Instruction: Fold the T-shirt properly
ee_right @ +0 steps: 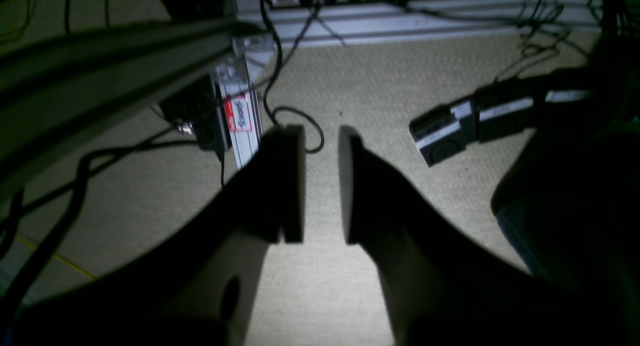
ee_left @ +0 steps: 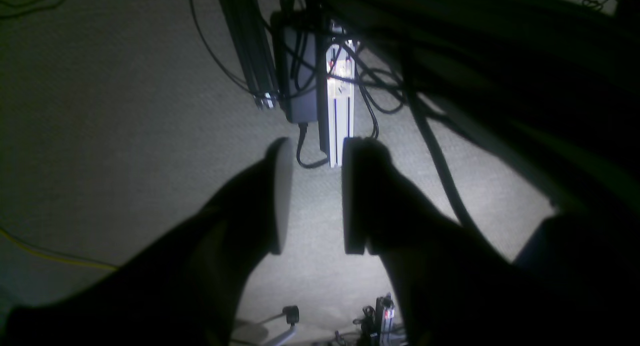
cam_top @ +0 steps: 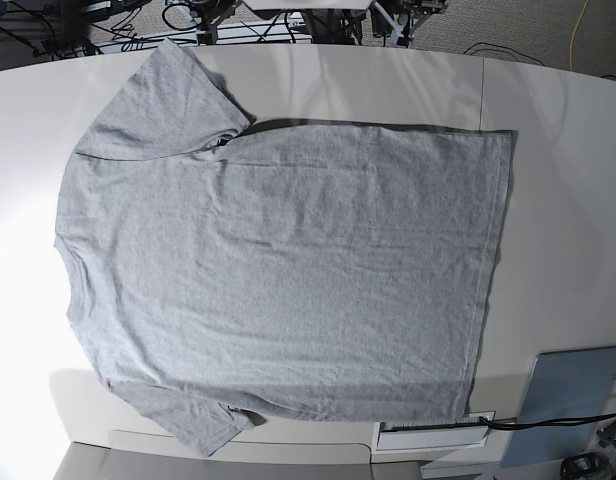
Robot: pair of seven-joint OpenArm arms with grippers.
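The T-shirt [cam_top: 278,270] lies spread flat across the middle of the worktop [cam_top: 578,200], plain grey side up, with no lettering showing. Its collar end points to the worktop's left edge and its hem to the right; one sleeve reaches toward the far left corner, the other overhangs the near edge at the left.

I judge it soft, light and limp. It will sag and crease wherever I lift it, and one layer may slide over the other, so I would pinch at the edges: the hem corners on the right, or the sleeve and shoulder seams, rather than the middle of the cloth.

My left tool [ee_left: 310,196] and right tool [ee_right: 320,183] are both released, jaws parted with nothing between them. Both hang just past the worktop's far edge, looking down at carpet [ee_right: 380,86], cables [ee_left: 370,96] and frame rails [ee_left: 340,111]; both show at the top edge of the base view.

Writing: a red-and-white sticker [ee_right: 238,114] on a rail carries a word I cannot read. A grey-blue pad [cam_top: 568,400] lies by the near right corner, unmarked.
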